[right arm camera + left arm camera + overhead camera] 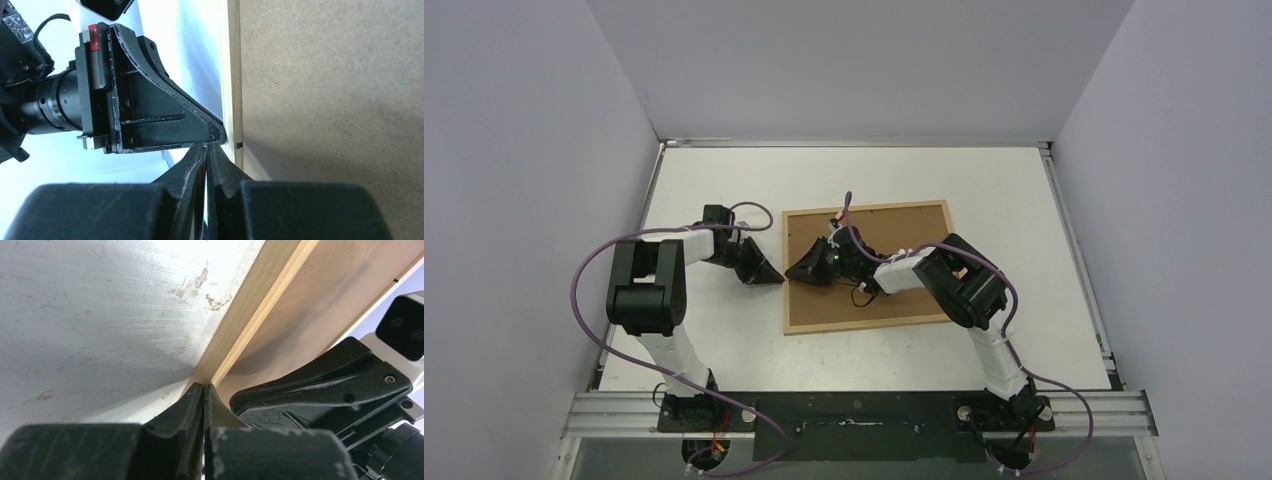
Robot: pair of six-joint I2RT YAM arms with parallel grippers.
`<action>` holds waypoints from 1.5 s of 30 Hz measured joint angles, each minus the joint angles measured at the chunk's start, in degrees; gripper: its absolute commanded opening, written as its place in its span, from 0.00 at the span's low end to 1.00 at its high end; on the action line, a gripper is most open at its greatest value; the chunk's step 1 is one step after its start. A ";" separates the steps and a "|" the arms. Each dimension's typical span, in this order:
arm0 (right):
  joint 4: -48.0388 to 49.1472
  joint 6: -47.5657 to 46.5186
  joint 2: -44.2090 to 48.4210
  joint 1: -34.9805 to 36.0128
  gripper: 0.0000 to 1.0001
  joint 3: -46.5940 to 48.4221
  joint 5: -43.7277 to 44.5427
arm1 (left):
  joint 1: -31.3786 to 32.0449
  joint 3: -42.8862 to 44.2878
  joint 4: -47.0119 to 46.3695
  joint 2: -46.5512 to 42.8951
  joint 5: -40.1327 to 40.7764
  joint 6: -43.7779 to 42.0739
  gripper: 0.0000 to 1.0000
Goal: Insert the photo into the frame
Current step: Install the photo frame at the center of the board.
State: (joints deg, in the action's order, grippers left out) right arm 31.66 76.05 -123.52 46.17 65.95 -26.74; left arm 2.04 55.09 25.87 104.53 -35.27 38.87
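The frame [914, 230] lay back side up on the table [724, 180], its brown backing board [325, 90] showing. My left gripper [774, 277] and my right gripper [794, 273] met at its left rail, each with jaws pressed together and nothing visibly pinched. The photo appeared in no view, so whether it sat beneath the board could not be told. Judgement: insertion unconfirmed.

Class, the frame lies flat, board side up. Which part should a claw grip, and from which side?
Probably its left rail, coming from the table beside it: the frame lies flat and its board is broad, so only that thin rim can be pinched.
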 measured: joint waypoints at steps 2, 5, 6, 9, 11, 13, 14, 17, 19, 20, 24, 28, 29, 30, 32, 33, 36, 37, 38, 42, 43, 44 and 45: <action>0.17 0.13 0.00 0.00 0.02 0.00 -0.13 | 0.00 0.09 0.07 0.07 -0.04 -0.11 0.00; 0.09 0.13 0.00 0.00 0.02 0.02 -0.31 | 0.00 0.13 0.15 0.13 -0.07 -0.13 0.00; 0.00 0.13 0.00 0.00 0.02 0.04 -0.35 | 0.00 0.20 0.22 0.15 -0.09 -0.13 0.00; -0.26 0.09 0.00 0.00 0.02 0.04 -0.48 | -0.02 0.22 0.26 0.17 -0.09 -0.13 0.00; -0.68 -0.11 0.00 0.02 0.02 0.20 -0.55 | -0.02 0.24 0.28 0.20 -0.09 -0.15 0.00; -1.16 -0.31 -0.02 0.04 0.02 0.44 -0.55 | -0.02 0.24 0.31 0.20 -0.09 -0.15 0.00; -1.49 -0.33 -0.02 0.07 0.02 0.61 -0.55 | -0.02 0.24 0.31 0.20 -0.09 -0.15 0.00; -1.97 -0.46 -0.07 0.07 0.02 1.03 -0.52 | -0.02 0.24 0.31 0.20 -0.09 -0.17 0.00; -2.36 -0.79 -0.09 0.07 0.01 1.25 -0.48 | -0.02 0.24 0.31 0.20 -0.09 -0.20 0.00; -2.80 -1.18 -0.07 0.07 0.01 1.31 -0.44 | -0.02 0.24 0.31 0.20 -0.09 -0.20 0.00; -4.55 -2.29 -0.13 0.07 0.01 1.57 -0.20 | -0.02 0.24 0.31 0.20 -0.09 -0.22 0.00; -5.18 -2.78 -0.33 0.07 0.00 1.57 -0.15 | -0.02 0.24 0.31 0.17 -0.09 -0.24 0.00; -5.14 -2.89 -0.50 0.07 0.00 1.57 -0.15 | -0.02 0.24 0.31 0.20 -0.11 -0.24 0.00; -5.11 -2.93 -0.81 0.11 0.00 1.64 -0.13 | -0.02 0.24 0.31 0.20 -0.11 -0.26 0.00; -4.94 -2.78 -1.18 0.11 0.00 1.66 -0.24 | -0.02 0.24 0.31 0.20 -0.11 -0.26 0.00; -4.66 -2.75 -1.22 0.09 0.00 1.66 -0.28 | -0.02 0.24 0.31 0.20 -0.11 -0.26 0.00; -4.26 -2.62 -1.42 0.09 0.00 1.66 -0.39 | -0.02 0.24 0.31 0.20 -0.13 -0.26 0.00; -3.96 -2.43 -1.55 0.04 0.00 1.66 -0.59 | -0.02 0.24 0.31 0.22 -0.13 -0.28 0.00; -3.74 -2.19 -1.64 -0.02 0.00 1.66 -0.79 | -0.02 0.24 0.31 0.22 -0.13 -0.28 0.00; -3.52 -1.90 -1.66 -0.04 0.00 1.64 -0.83 | -0.04 0.24 0.31 0.22 -0.15 -0.28 0.00; -3.43 -1.86 -1.66 -0.04 0.00 1.60 -0.83 | -0.04 0.24 0.31 0.22 -0.15 -0.28 0.00; -3.23 -1.81 -1.66 -0.04 0.00 1.49 -0.83 | -0.07 0.24 0.31 0.24 -0.17 -0.28 0.00; -2.99 -1.79 -1.66 -0.04 0.00 1.42 -0.83 | -0.07 0.24 0.31 0.26 -0.20 -0.28 0.00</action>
State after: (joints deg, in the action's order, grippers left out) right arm 28.67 74.26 -125.19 46.13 67.37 -27.57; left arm 1.98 55.33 26.17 104.79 -35.46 38.59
